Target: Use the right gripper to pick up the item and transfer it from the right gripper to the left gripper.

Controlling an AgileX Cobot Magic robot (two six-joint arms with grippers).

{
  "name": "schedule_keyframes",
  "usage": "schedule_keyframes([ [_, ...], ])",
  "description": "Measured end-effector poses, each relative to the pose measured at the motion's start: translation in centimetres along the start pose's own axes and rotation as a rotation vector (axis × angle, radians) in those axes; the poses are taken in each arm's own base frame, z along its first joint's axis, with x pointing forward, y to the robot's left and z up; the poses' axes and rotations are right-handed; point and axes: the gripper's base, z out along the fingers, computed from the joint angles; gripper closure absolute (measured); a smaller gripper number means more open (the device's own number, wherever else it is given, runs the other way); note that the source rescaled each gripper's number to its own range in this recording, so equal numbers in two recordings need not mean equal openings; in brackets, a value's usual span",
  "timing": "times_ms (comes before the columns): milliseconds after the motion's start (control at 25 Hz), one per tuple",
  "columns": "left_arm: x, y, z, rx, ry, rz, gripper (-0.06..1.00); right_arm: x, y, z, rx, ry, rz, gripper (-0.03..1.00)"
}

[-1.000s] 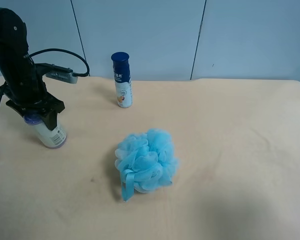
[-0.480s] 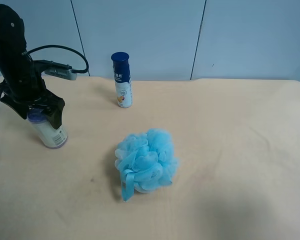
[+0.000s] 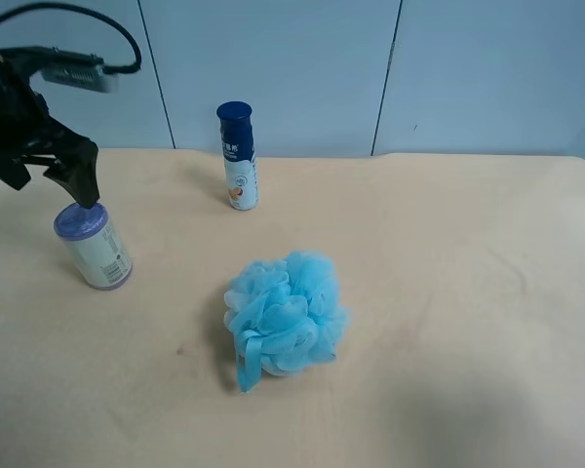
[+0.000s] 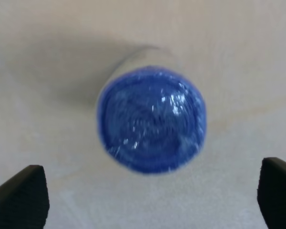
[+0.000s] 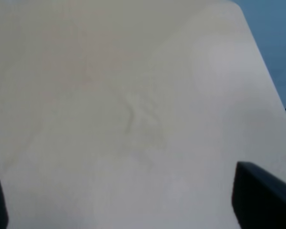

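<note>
Counter (image 3: 448,292): carries everything, leaving room to work.
Left claw (image 3: 49,175): released, prongs spread just above the item, gripping nothing.
Right claw (image 5: 119,210): released, empty.
Item (image 3: 94,247): standing free on the counter, lid up.

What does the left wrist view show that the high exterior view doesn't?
Only the left wrist view looks straight down on the item's lid, with both fingertips of the left claw spread wide, clear of it. Only the exterior high view shows the bottle, the sponge, the item's label and the arm's camera. Both show the item standing free on the table, with the open claw above it.
</note>
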Motion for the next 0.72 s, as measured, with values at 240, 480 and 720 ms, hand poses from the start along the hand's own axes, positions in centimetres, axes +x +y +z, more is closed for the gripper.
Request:
schedule_keyframes([
  [240, 2.2, -0.4, -6.9, -0.017, -0.161, -0.005, 0.28, 0.0, 0.0, 0.0, -0.001, 0.000, -0.001, 0.19],
  [480, 5.3, -1.2, -12.4, 0.003, -0.295, -0.018, 0.28, 0.0, 0.0, 0.0, -0.001, 0.000, -0.001, 0.19],
  [720, 10.8, -2.3, -14.3, 0.022, -0.371, -0.025, 0.28, 0.0, 0.0, 0.0, -0.001, 0.000, -0.001, 0.19],
])
